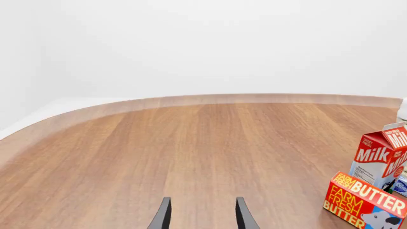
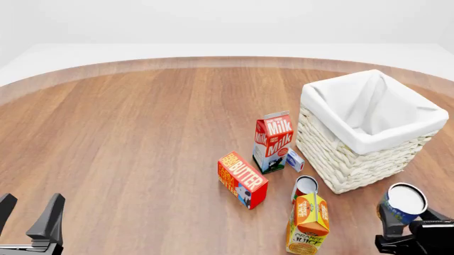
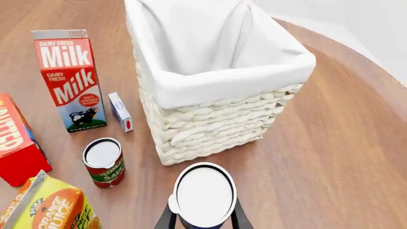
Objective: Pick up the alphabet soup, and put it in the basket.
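Observation:
The alphabet soup can [image 2: 403, 204], blue and yellow with a silver lid, is held in my right gripper [image 2: 408, 231] at the front right, lifted off the table and in front of the basket. In the right wrist view the can's lid [image 3: 205, 195] sits between the dark fingers [image 3: 167, 220]. The white wicker basket [image 2: 369, 130] with cloth lining stands just beyond it and is empty; it also shows in the right wrist view [image 3: 216, 81]. My left gripper [image 2: 28, 223] is open and empty at the front left; it also shows in the left wrist view [image 1: 200, 214].
A milk carton [image 2: 273, 141], a butter box [image 2: 243, 179], a small white box [image 2: 295, 160], a red-and-white can [image 2: 305, 187] and an orange juice carton [image 2: 309, 223] stand left of the basket. The butter box [image 1: 363, 199] and milk carton [image 1: 384, 155] also show in the left wrist view.

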